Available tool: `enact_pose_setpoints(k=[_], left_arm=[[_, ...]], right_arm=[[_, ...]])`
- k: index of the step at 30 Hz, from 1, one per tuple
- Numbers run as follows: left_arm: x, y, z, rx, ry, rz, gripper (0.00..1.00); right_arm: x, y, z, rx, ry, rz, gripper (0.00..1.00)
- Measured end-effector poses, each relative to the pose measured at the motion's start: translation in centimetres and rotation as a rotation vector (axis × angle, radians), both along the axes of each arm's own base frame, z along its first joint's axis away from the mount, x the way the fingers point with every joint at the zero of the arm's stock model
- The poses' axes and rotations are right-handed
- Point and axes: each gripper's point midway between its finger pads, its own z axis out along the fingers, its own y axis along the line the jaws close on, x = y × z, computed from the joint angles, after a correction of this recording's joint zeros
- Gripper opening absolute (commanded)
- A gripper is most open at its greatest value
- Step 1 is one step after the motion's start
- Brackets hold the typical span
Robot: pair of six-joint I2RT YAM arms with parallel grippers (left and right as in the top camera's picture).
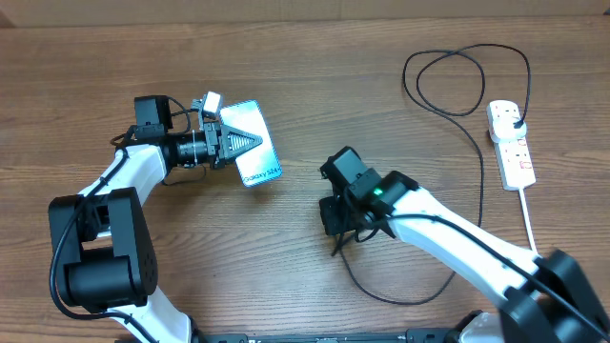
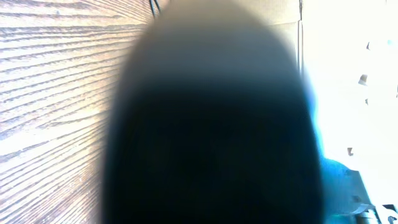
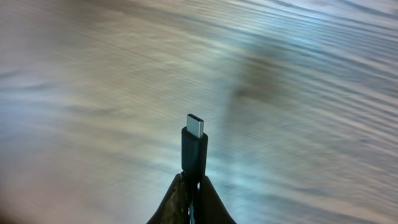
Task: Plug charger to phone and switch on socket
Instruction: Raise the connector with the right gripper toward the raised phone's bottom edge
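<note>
Charger connector tip juts straight out from the right gripper, pinched between fingers closed tight on it, over the wooden table just right of the phone. That phone is held above the table, its long axis slanting slightly from far to near, in the left gripper. That gripper is closed on the phone, though a dark blur blocks its wrist view. The cable loops back to the socket at far right.

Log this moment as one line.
left gripper: shut on phone, holding it above table | right gripper: shut on charger, not yet at phone | socket: charger plugged in
</note>
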Motion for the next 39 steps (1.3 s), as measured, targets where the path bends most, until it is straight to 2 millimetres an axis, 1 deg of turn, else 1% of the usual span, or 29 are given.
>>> enact_pose_setpoints(k=[2,3,6,9,14,16,18,25,28,31,35,39], left_arm=[[0.0,0.0,0.1,-0.007,0.001,-0.002,0.04],[0.0,0.0,0.2,-0.009,-0.003,-0.003,0.04],[0.2,-0.1,0.7,-0.027,-0.027,-0.012,0.04],[0.4,-0.1,1.2,-0.045,-0.04,-0.018,0.05],[0.6,-0.1,2.1,-0.068,-0.014,-0.018,0.04],[0.4,-0.1,3.0,-0.071,-0.015,-0.017,0.04],[0.2,-0.1,4.4,-0.07,-0.038,-0.016,0.04],[-1.2,-0.3,10.1,-0.045,-0.158,0.001,0.04],[-1.6,-0.5,11.5,-0.031,-0.19,0.009,0.04],[-1.9,-1.0,11.8,-0.026,-0.192,0.004,0.04],[-1.9,-1.4,11.5,-0.019,-0.154,0.01,0.04],[-1.7,-1.4,11.2,-0.011,-0.124,0.026,0.04]], right_arm=[[-0.8,1.1,1.5,0.09,0.02,0.044,0.04],[-0.9,1.1,1.6,0.097,0.023,0.048,0.04],[-1.5,2.5,2.7,0.214,0.064,0.108,0.04],[-1.5,3.6,3.9,0.327,0.084,0.147,0.04],[-1.2,3.9,5.3,0.438,0.122,0.155,0.04],[-1.1,4.0,5.7,0.471,0.131,0.157,0.04],[-1.0,4.2,6.0,0.493,0.132,0.165,0.04],[-1.6,5.1,7.0,0.56,0.144,0.21,0.04],[-2.0,5.3,7.3,0.58,0.158,0.222,0.04],[-2.3,5.6,7.9,0.613,0.17,0.242,0.04],[-2.7,6.4,9.1,0.688,0.166,0.302,0.04],[-2.9,6.6,9.6,0.718,0.163,0.327,0.04]])
